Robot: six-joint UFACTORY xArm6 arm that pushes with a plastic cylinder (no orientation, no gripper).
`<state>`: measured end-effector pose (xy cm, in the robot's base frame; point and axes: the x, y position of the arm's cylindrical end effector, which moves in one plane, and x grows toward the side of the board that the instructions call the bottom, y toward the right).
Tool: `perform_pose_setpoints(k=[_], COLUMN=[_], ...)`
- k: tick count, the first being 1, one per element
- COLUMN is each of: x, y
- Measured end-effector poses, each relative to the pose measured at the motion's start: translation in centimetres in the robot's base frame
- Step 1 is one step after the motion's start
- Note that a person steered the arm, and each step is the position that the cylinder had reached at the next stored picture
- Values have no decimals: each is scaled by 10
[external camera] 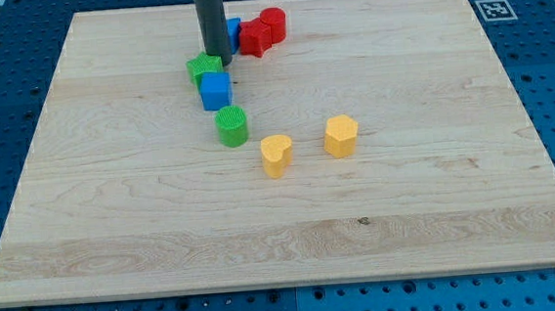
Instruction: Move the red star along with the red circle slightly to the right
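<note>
yellow heart [276, 155] — tip [222, 59] beside red star [255, 37]

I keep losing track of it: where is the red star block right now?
The red star block sits near the wooden board's top edge, left of centre, touching the red circle block on its right and the blue block on its left.

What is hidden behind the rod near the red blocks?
A blue block shows partly at the rod's right edge, touching the red star; its shape is covered. The red circle sits just beyond the star. My tip rests beside the green block.
</note>
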<state>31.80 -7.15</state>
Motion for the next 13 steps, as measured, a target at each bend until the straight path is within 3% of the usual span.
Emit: perform_pose_setpoints(k=[2,4,9,13], x=[0,-42,-87,-67], y=[28,21,25,121])
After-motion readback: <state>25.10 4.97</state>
